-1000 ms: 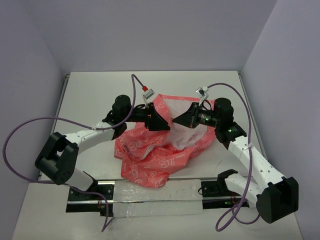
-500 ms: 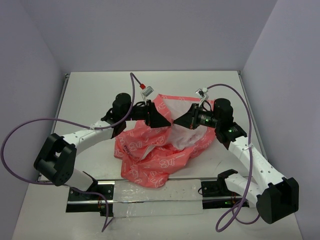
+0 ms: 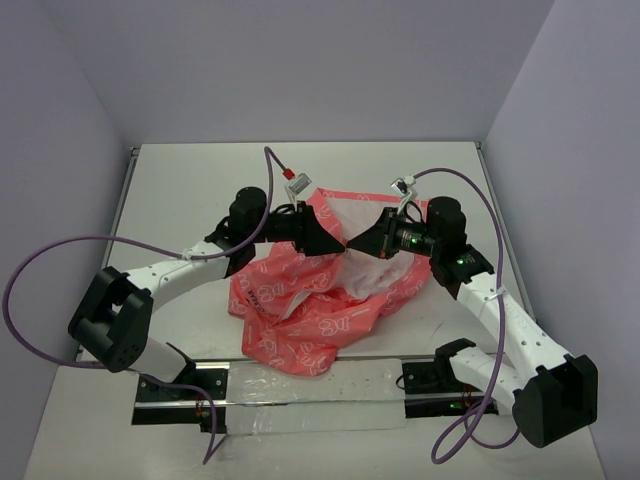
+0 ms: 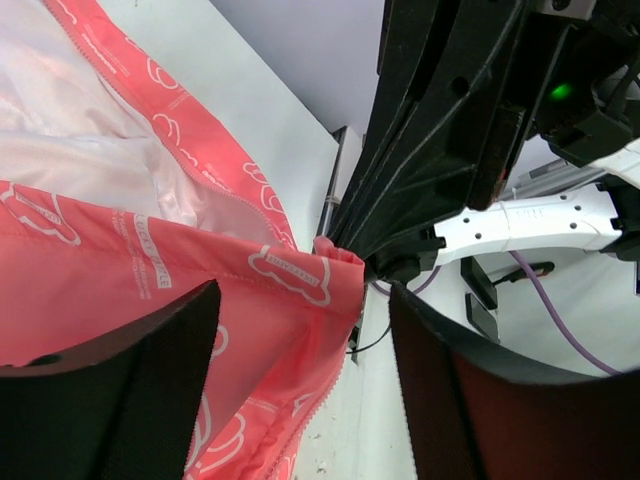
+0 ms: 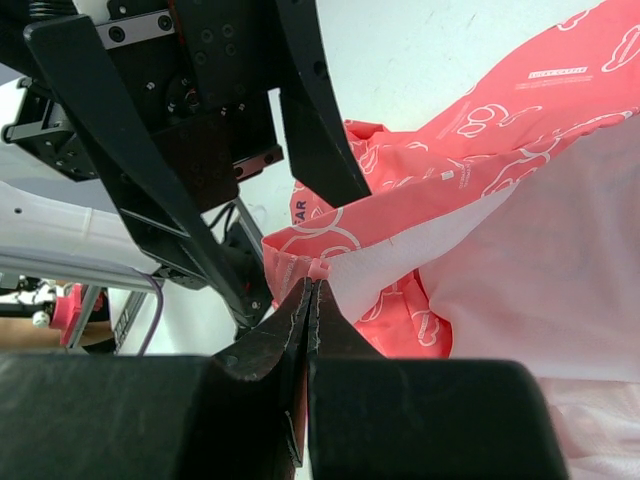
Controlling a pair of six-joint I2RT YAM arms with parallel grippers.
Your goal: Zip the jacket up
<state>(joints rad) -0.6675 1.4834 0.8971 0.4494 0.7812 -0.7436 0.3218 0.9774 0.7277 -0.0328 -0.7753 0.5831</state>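
The coral-pink jacket [image 3: 320, 310] with white outline motifs lies crumpled in the middle of the table, its white lining [image 3: 350, 215] showing at the back. My right gripper [image 3: 351, 244] is shut on a corner of the jacket's front edge, seen as a small pink fold at its fingertips [image 5: 312, 285]. My left gripper [image 3: 334, 243] is open and faces the right one. Its two fingers stand on either side of the jacket's toothed zipper edge [image 4: 330, 400] without touching it [image 4: 305, 295]. The jacket fills the left of the left wrist view [image 4: 150, 260] and the right of the right wrist view [image 5: 520, 110].
A black rail with a clear plastic sheet [image 3: 300, 395] runs along the table's near edge between the arm bases. Purple cables [image 3: 60, 250] loop off both arms. Grey walls close in the table on three sides.
My left gripper has shifted slightly to the right, closer to the right gripper's tips. The right gripper and the jacket have hardly moved.
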